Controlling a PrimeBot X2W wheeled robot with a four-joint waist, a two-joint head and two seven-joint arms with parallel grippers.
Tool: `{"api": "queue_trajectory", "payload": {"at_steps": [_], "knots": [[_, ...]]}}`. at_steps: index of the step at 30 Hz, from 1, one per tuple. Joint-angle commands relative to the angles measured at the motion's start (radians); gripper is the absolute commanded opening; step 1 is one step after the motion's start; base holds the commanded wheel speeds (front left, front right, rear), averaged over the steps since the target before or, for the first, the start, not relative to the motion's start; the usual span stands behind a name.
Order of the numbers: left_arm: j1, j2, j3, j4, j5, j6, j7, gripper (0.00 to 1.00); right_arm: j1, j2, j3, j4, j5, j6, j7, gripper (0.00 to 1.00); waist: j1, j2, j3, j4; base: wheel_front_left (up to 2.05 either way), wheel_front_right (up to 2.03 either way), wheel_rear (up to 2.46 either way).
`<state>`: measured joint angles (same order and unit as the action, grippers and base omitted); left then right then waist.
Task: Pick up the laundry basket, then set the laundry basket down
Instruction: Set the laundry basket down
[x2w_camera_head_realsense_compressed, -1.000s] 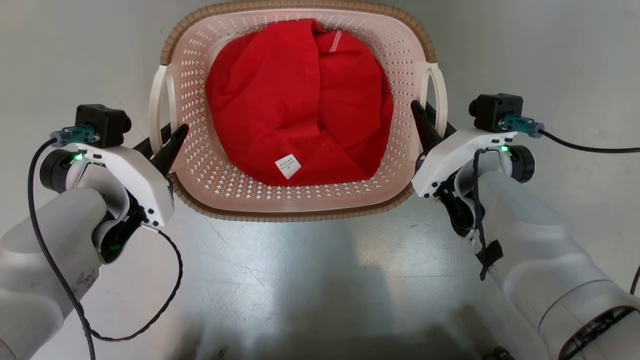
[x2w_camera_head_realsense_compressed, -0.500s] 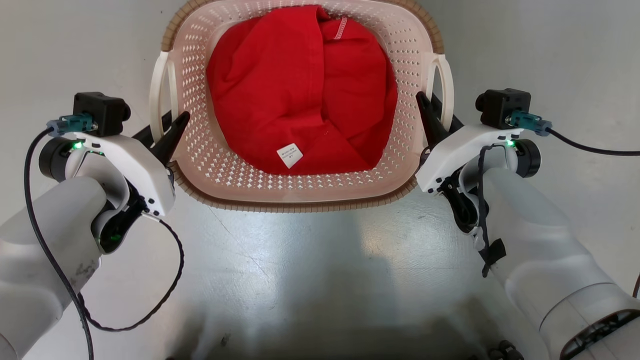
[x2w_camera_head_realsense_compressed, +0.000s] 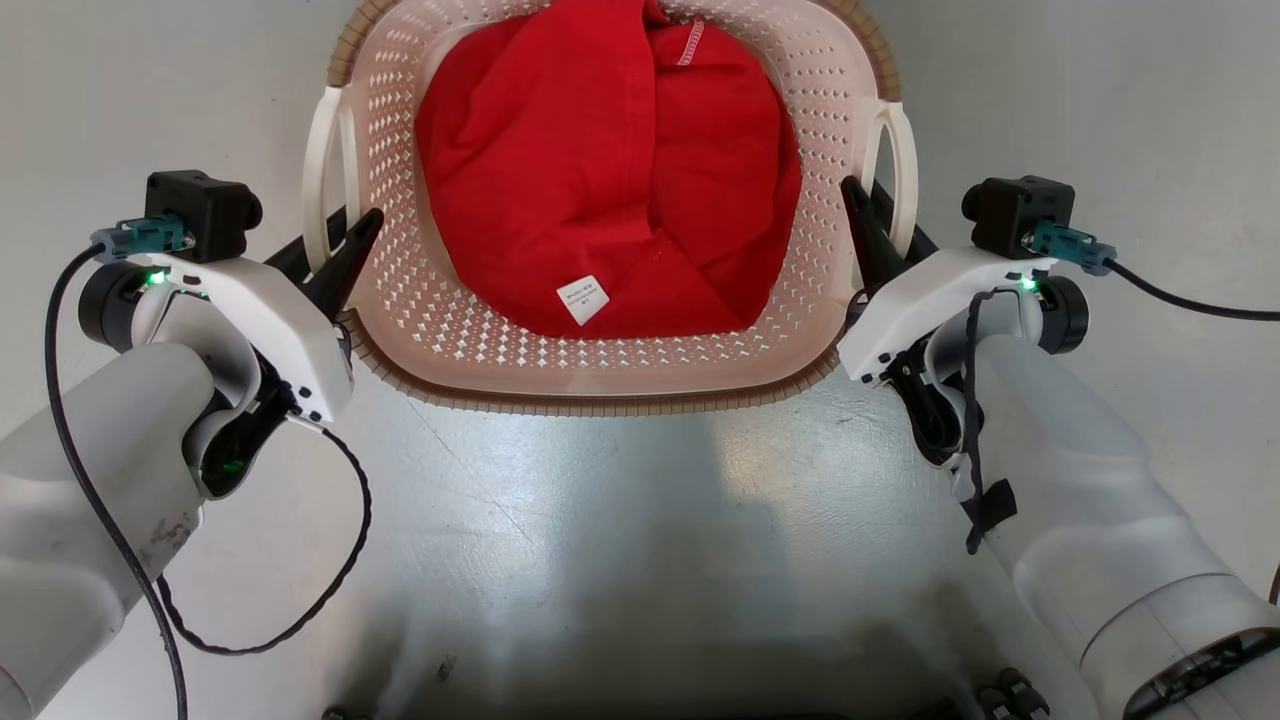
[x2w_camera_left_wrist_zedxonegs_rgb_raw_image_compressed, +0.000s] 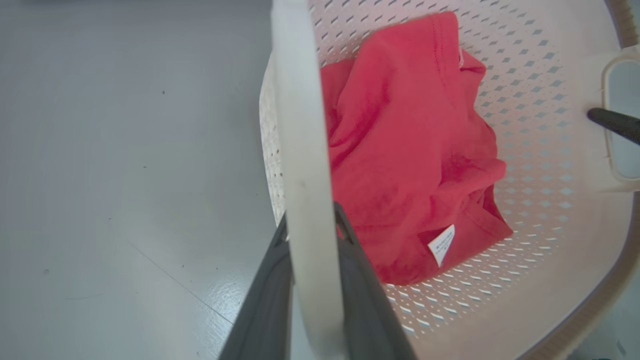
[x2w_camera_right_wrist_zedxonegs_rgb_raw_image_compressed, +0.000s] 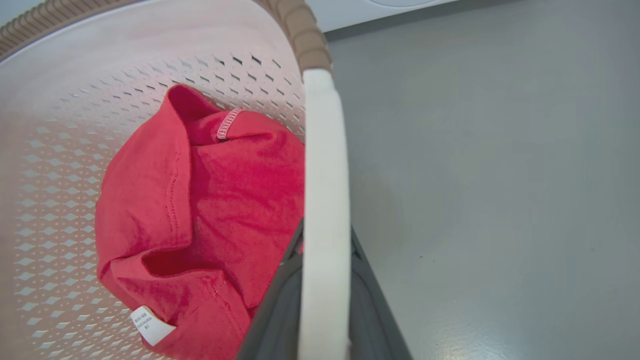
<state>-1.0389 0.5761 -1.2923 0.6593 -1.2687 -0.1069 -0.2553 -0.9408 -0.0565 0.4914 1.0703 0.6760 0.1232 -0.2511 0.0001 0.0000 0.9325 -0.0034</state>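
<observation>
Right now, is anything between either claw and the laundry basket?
Nothing visible. The left claw clamps the laundry basket's left handle, the right claw its right handle; the red garment lies inside.

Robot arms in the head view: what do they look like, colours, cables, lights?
Both arms have pale grey-white forearms ending in white housings with black dots and a green light. The left gripper and right gripper have long dark tapered fingers. Each carries a black camera block, teal connector and black cable; a black strap hangs on the right forearm.
</observation>
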Motion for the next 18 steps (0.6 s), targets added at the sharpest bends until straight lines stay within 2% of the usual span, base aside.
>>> {"api": "queue_trajectory", "payload": {"at_steps": [1,12,13,14,15,16,18], "knots": [[-0.008,0.041,0.019,-0.026,0.012,-0.024,-0.006,0.00,0.055,0.006,0.007,-0.021,-0.018,0.008,-0.011,0.00,0.0000,0.0000,0.001,-0.001,0.00,0.00,0.00],[-0.011,0.037,0.037,-0.030,0.023,-0.024,-0.006,0.00,0.070,0.006,-0.033,-0.056,-0.053,0.008,-0.011,0.00,0.0000,0.0000,0.015,-0.002,0.00,0.00,0.00],[-0.011,0.036,0.038,-0.029,0.022,-0.024,-0.006,0.35,0.072,0.006,-0.035,-0.058,-0.054,0.008,-0.011,0.05,0.0000,0.0000,0.015,-0.001,0.00,0.00,0.00],[-0.011,0.035,0.040,-0.029,0.022,-0.024,-0.006,0.88,0.074,0.006,-0.037,-0.059,-0.055,0.008,-0.011,0.29,0.0000,0.0000,0.015,0.000,0.00,0.00,0.00],[-0.011,0.034,0.041,-0.028,0.021,-0.024,-0.006,1.00,0.074,0.006,-0.039,-0.061,-0.056,0.008,-0.011,0.53,0.0000,0.0000,0.015,0.000,0.00,0.00,0.00],[-0.010,0.034,0.043,-0.027,0.021,-0.024,-0.006,1.00,0.075,0.006,-0.041,-0.063,-0.057,0.008,-0.011,1.00,0.0000,0.0000,0.015,0.000,0.00,0.00,0.00],[-0.009,0.034,0.046,-0.026,0.021,-0.024,-0.006,1.00,0.076,0.006,-0.047,-0.073,-0.058,0.008,-0.011,1.00,0.0000,0.0000,0.013,-0.001,0.00,0.00,0.00]]}}
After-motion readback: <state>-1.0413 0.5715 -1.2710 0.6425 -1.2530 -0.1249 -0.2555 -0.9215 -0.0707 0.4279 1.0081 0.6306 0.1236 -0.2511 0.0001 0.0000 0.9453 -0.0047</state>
